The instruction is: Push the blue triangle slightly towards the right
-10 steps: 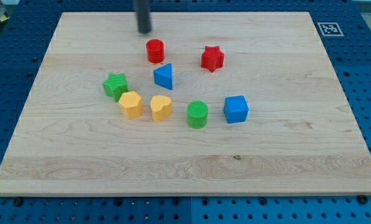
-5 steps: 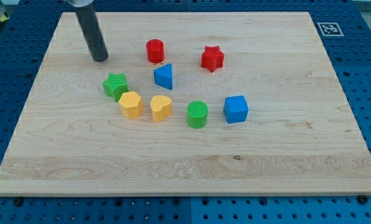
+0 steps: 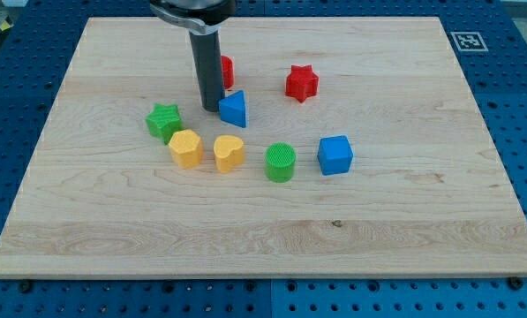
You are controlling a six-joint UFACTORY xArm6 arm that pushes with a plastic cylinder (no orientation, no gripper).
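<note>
The blue triangle (image 3: pixel 234 109) lies on the wooden board (image 3: pixel 404 194), left of centre towards the view's top. My tip (image 3: pixel 212 107) stands right at the triangle's left side, touching or nearly touching it. The dark rod rises from there towards the view's top and hides part of the red cylinder (image 3: pixel 226 71) behind it.
A red star (image 3: pixel 302 83) lies to the right of the triangle. Below are a green star (image 3: pixel 163 121), a yellow hexagon (image 3: pixel 185 148), a yellow heart-like block (image 3: pixel 229 153), a green cylinder (image 3: pixel 281 162) and a blue cube (image 3: pixel 335 155). A marker tag (image 3: pixel 468 41) sits at the board's top right corner.
My tip moved from the board's top, out to the left, then down and right to the blue triangle's left side. No block has visibly moved.
</note>
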